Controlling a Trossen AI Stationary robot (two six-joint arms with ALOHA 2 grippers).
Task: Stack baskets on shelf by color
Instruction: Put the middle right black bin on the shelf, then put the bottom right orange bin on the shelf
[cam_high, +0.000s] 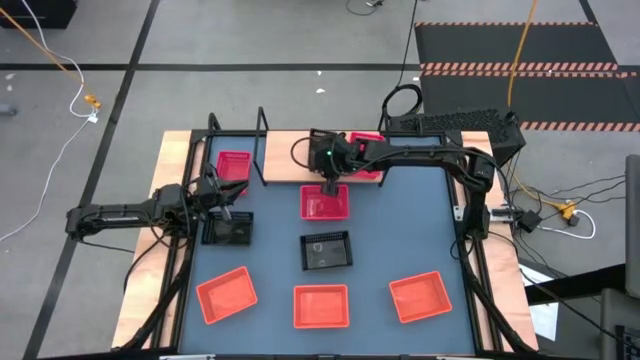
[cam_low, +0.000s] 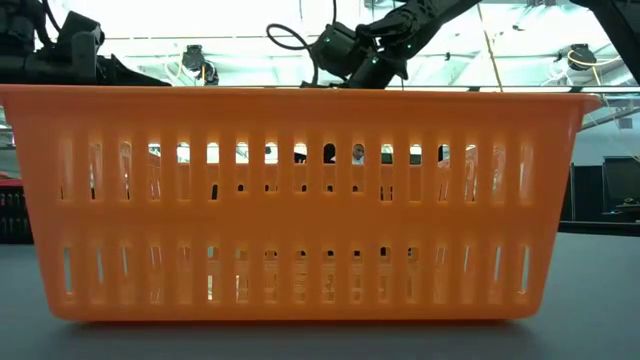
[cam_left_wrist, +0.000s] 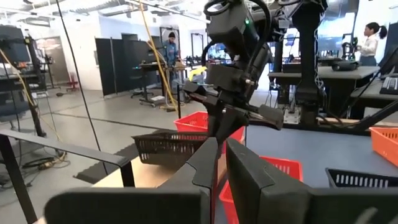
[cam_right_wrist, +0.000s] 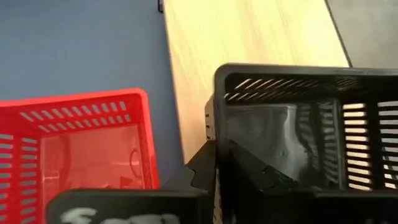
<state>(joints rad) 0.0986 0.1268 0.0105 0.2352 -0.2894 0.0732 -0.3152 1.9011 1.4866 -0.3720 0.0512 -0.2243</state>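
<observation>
Over shelf (cam_right_wrist: 249, 43): right gripper (cam_right_wrist: 214, 155) gripping black basket (cam_right_wrist: 311, 130)

A blue-grey surface (cam_high: 400, 230) stands on a grey floor (cam_high: 250, 40). Yellow cable (cam_high: 525, 40) crosses a black mat (cam_high: 500, 45) with striped edges. Two people (cam_left_wrist: 171, 46), possibly at desks, stand in the room beyond.

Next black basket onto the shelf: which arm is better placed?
Right. The right end effector grips the held black basket right at the shelf. The left end effector is beside the tabletop black basket, farther from the shelf.
</observation>
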